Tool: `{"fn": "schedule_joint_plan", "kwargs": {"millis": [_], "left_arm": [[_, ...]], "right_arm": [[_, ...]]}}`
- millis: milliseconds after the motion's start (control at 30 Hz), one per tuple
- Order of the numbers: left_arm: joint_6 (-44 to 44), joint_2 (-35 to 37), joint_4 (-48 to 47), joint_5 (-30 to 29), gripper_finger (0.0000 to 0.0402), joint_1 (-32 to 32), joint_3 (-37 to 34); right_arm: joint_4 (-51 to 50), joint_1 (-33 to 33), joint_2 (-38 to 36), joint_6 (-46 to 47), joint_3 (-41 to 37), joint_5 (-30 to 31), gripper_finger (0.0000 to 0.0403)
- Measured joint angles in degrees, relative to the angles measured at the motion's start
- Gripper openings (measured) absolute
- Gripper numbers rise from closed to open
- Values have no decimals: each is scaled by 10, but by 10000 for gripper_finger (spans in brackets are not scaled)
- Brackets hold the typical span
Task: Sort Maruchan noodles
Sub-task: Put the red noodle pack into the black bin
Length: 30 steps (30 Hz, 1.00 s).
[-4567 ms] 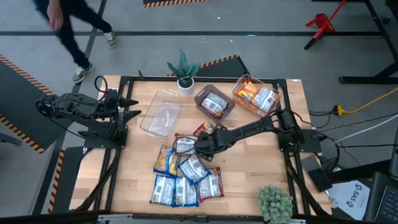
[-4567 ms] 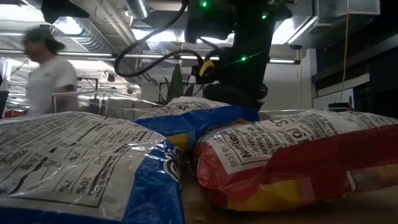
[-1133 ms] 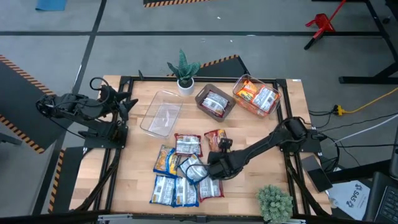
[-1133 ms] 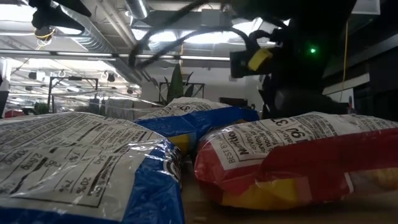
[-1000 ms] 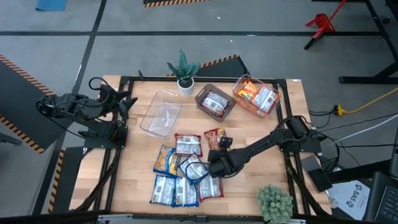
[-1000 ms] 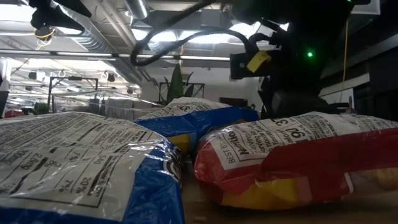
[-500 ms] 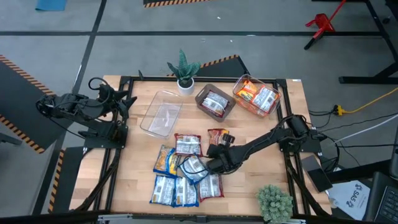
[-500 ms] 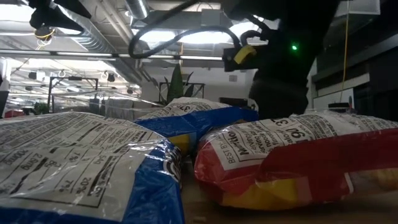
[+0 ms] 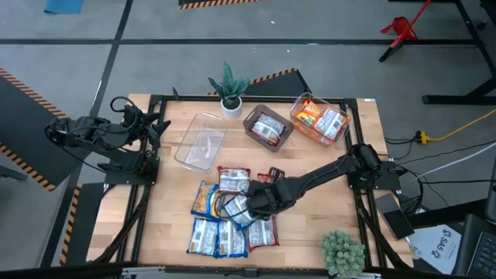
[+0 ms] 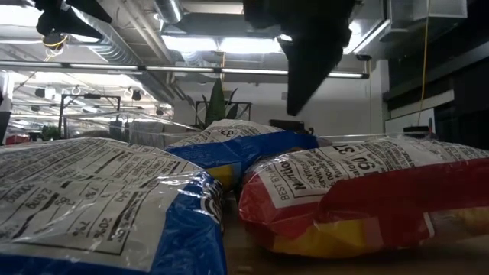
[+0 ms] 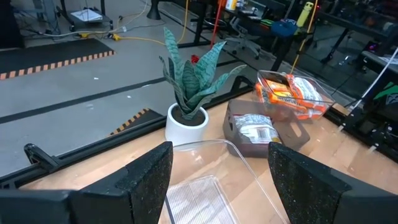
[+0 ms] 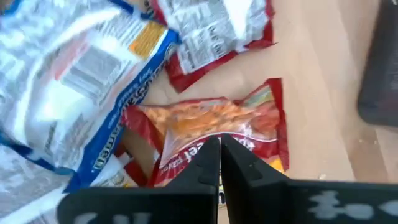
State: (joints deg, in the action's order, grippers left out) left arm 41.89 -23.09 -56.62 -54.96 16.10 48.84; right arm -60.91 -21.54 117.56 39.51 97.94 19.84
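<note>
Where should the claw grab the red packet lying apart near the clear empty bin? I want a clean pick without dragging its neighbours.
Judging from the high view, the red packet lies flat above the pile, its far edge facing bare table toward the clear empty bin. Best bet: come straight down and pinch that free far edge, away from the blue packet under the right claw.

We see a wooden surface (image 9: 310, 225) carrying a cluster of noodle packets (image 9: 225, 217) near the front, a clear bin (image 9: 200, 142), a grey bin (image 9: 267, 126), another clear bin (image 9: 319, 119) and two potted plants (image 9: 229, 87).
</note>
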Motion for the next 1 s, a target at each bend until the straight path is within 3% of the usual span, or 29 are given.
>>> {"fn": "schedule_joint_plan", "kwargs": {"millis": [133,233,333,433,600,700,833,1000], "left_arm": [[0,0,0,15,258,0,0],[1,0,0,51,258,0,0],[2,0,0,91,258,0,0],[12,0,0,110,258,0,0],[23,0,1,103,258,0,0],[45,0,3,84,258,0,0],[68,0,3,75,258,0,0],[148,0,2,76,258,0,0]], "right_arm": [[-81,-2,-1,70,43,-18,1],[-179,-6,-2,188,56,-95,20],[-261,-26,-2,280,55,-186,64],[-261,-78,-7,363,55,-206,126],[-235,-162,-15,556,52,-173,221],[-208,-184,-15,693,28,-98,254],[-134,-178,-18,786,-49,26,257],[61,-123,-78,776,-231,61,246]]}}
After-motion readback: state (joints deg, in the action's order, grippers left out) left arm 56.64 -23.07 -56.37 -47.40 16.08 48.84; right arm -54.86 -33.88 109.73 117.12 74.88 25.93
